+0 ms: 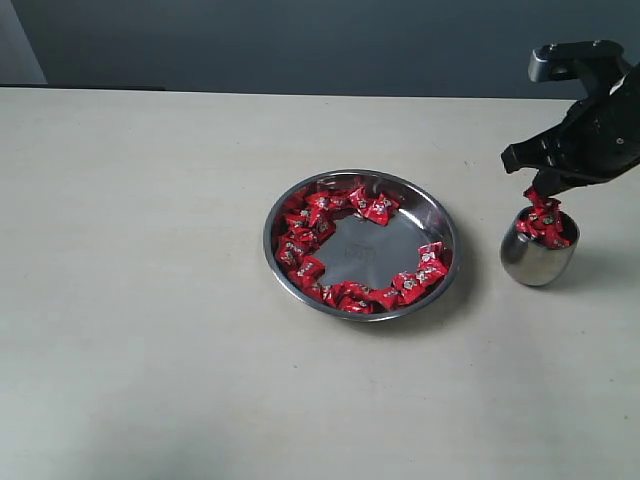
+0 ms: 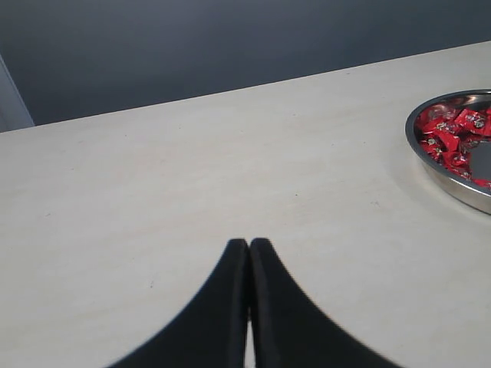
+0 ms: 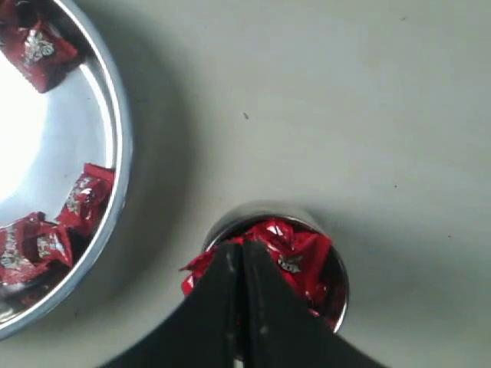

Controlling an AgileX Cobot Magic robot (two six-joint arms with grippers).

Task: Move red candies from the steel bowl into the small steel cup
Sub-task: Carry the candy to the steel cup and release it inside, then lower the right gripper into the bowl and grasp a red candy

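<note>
Over the cup, far right in the exterior view, my right gripper hangs with its fingers pressed together, and a candy sits at their tips, seemingly nipped by its wrapper. From the right wrist view that candy pokes out red to one side of the closed fingers, directly above the cup's mouth. Just under it the cup is heaped past its rim with candies. Beside the cup, apart from it, lies the bowl, at the middle of the table. More red candies line its rim in a broken ring, and its centre is bare steel. My left gripper is squeezed closed on nothing, high over the table, well apart from the bowl.
</note>
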